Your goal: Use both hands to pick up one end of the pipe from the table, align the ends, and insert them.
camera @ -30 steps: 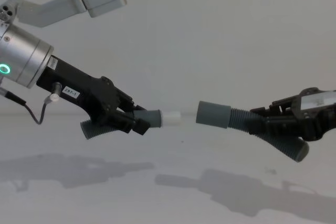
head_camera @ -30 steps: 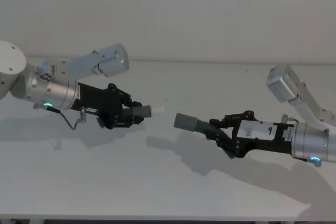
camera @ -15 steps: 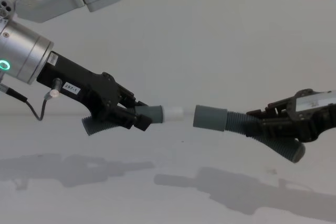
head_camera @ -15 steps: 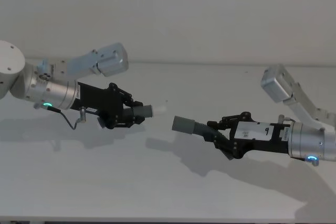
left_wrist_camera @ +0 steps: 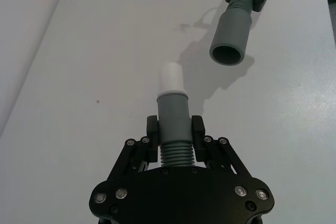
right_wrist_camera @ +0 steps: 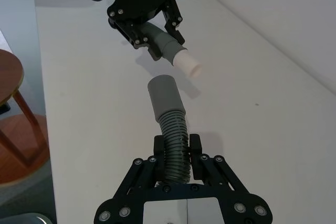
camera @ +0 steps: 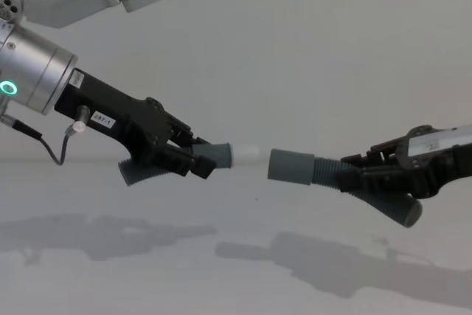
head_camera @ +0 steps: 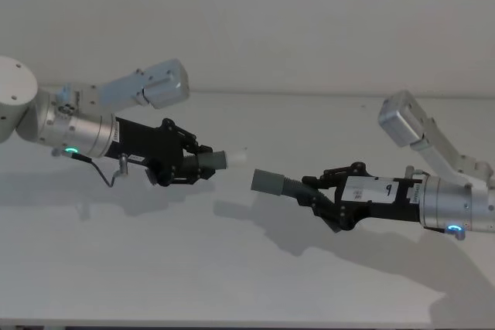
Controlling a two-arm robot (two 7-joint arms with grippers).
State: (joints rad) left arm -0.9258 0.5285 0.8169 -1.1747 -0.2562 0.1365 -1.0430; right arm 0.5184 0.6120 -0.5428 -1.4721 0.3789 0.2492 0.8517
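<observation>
**Pipe ends held a short gap apart above the table**

Above the white table, the white-tipped pipe piece is pinched by the left gripper, the ribbed pipe piece by the right gripper. The white tip is pointed toward the grey collar, not touching.

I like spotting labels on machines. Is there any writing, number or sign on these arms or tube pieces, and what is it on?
"9": a handwritten mark on the white label on top of the right tool, seen from the head view; it may be some other character.
A small white sticker on the left tool, chest view: printed characters, they look like "297-1".
Pipe pieces and table: no writing.
</observation>
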